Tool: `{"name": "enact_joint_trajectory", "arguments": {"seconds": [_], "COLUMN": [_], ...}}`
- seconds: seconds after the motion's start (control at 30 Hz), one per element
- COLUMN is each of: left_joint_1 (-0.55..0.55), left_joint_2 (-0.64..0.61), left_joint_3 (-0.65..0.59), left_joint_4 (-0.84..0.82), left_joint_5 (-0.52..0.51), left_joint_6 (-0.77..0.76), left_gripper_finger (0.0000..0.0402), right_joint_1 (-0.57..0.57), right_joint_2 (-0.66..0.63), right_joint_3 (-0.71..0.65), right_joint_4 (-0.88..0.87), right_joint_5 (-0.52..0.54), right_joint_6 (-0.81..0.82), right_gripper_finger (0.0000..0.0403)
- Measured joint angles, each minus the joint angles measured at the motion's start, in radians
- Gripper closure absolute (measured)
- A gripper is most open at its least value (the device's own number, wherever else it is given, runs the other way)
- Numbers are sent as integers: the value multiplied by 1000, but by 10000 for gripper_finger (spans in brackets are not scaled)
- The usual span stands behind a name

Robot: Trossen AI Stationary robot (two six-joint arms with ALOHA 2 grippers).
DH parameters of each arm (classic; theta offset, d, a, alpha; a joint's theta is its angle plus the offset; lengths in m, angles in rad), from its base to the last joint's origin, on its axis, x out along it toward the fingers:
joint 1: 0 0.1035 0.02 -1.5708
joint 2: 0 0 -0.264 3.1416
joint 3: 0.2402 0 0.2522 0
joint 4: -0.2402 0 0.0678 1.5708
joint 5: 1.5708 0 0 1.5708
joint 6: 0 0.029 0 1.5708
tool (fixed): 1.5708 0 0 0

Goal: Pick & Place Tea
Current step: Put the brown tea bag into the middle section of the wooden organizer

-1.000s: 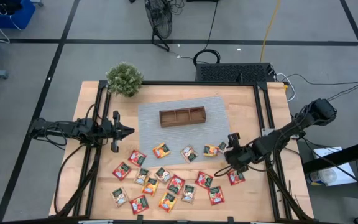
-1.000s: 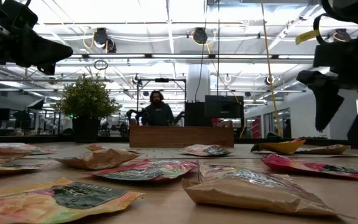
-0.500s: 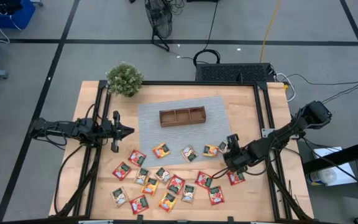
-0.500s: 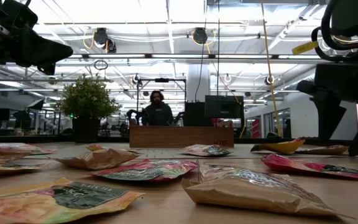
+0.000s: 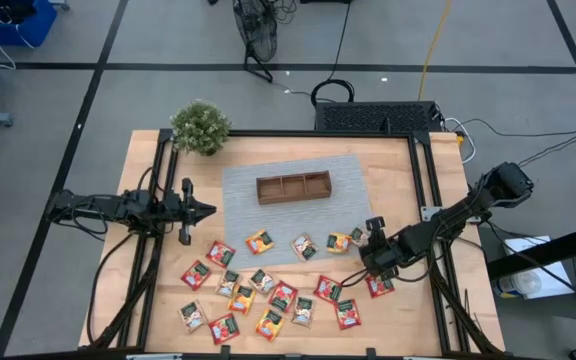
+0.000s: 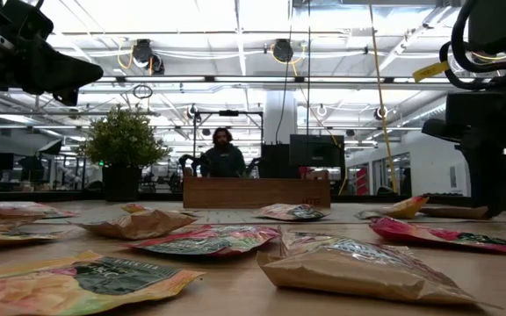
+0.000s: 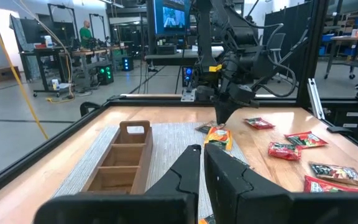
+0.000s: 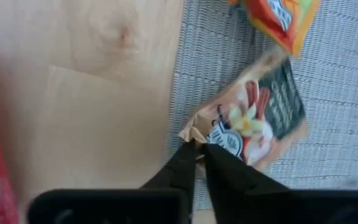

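Several tea packets with red, green or orange wrappers lie flat across the table's near half (image 5: 268,290). My right gripper (image 5: 366,243) is low at the grey mat's near right corner, shut on a dark green tea packet (image 8: 253,121) that lies next to an orange packet (image 8: 281,18). My left gripper (image 5: 208,210) hangs shut above the table's left side, touching nothing. The brown three-compartment tray (image 5: 293,187) stands on the mat. My right gripper pinches the green packet's pale corner (image 8: 192,132) between its two fingertips (image 8: 225,168). The fingers come from above, pointing down. The corner curls up at the fingertips, and the rest of the packet lies on the mat.
A potted plant (image 5: 200,126) stands at the far left corner. The grey mat (image 5: 348,170) covers the table's middle. More packets (image 6: 358,268) lie close to the near edge. A person (image 6: 222,158) sits in the room behind the table.
My right gripper has come down onto the table beside the orange packet, and its open fingers have shut on the green packet's corner.
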Motion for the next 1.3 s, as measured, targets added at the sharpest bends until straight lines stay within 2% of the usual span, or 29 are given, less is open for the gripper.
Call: {"name": "enact_joint_trajectory", "arguments": {"seconds": [0.27, 0.47, 0.6, 0.67, 0.77, 0.87, 1.0, 1.1, 1.2, 1.3], "left_joint_1": [0, 0, 0, 0, 0, 0, 0, 0, 0, 0], "left_joint_2": [0, 0, 0, 0, 0, 0, 0, 0, 0, 0], "left_joint_3": [0, 0, 0, 0, 0, 0, 0, 0, 0, 0], "left_joint_4": [0, 0, 0, 0, 0, 0, 0, 0, 0, 0], "left_joint_5": [0, 0, 0, 0, 0, 0, 0, 0, 0, 0], "left_joint_6": [0, 0, 0, 0, 0, 0, 0, 0, 0, 0], "left_gripper_finger": [371, 371, 371, 371, 371, 371, 371, 371, 371, 371], "right_joint_1": [0, 0, 0, 0, -2, -9, -10, -23, -52, -78], "right_joint_2": [0, 0, 0, 0, 0, 0, 0, 0, 0, 0], "right_joint_3": [4, 55, 72, 68, 65, 65, 65, 65, 57, 23], "right_joint_4": [43, 32, 13, 10, 11, 27, 45, 43, 57, 116], "right_joint_5": [34, 110, 108, 71, -32, -59, 9, 60, 41, -6], "right_joint_6": [1, -1, -53, -69, -82, -79, -90, -111, -120, -144], "right_gripper_finger": [402, 403, 403, 400, 376, 325, 242, 197, 182, 188]}}
